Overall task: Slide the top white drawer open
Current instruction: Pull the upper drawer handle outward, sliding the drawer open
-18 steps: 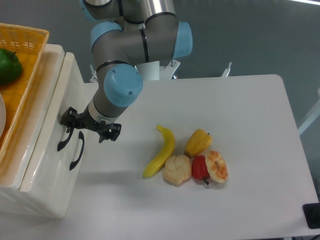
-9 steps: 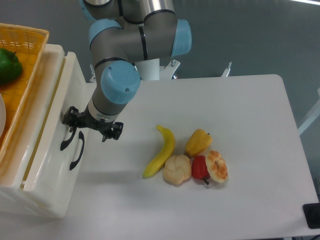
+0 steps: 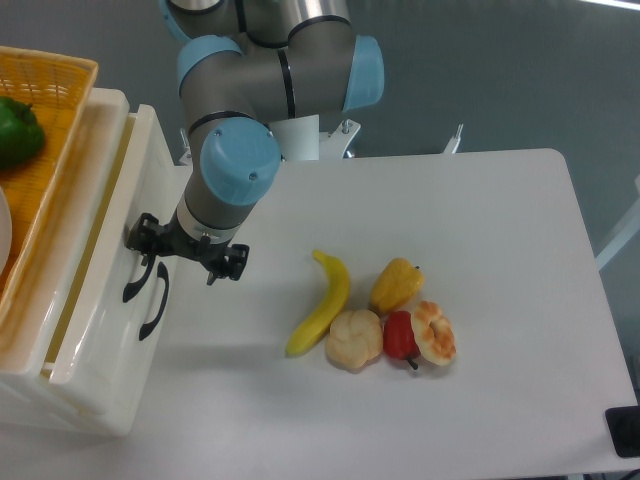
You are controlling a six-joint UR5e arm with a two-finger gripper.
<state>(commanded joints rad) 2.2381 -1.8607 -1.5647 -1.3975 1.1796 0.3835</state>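
The top white drawer (image 3: 100, 300) is slid a little way out of the cabinet at the left, and a narrow gap shows along its inner edge. Its curved black handle (image 3: 133, 283) sits on the front, beside the lower drawer's handle (image 3: 156, 302). My gripper (image 3: 182, 262) hangs right at the drawer front with its fingers spread apart. The left finger (image 3: 141, 240) is at the upper end of the top handle and seems hooked behind it. The right finger (image 3: 226, 264) is free over the table. Whether the left fingertip touches the handle is partly hidden.
An orange wicker basket (image 3: 60, 90) with a green pepper (image 3: 17, 132) stands on the cabinet top. On the table (image 3: 480, 220) lie a banana (image 3: 322, 305), a yellow pepper (image 3: 396, 285), a red pepper (image 3: 400, 337) and two pieces of bread (image 3: 355, 340).
My gripper has shifted slightly to the right, and the top drawer with its handle has come out with it, widening the gap. The food has not moved.
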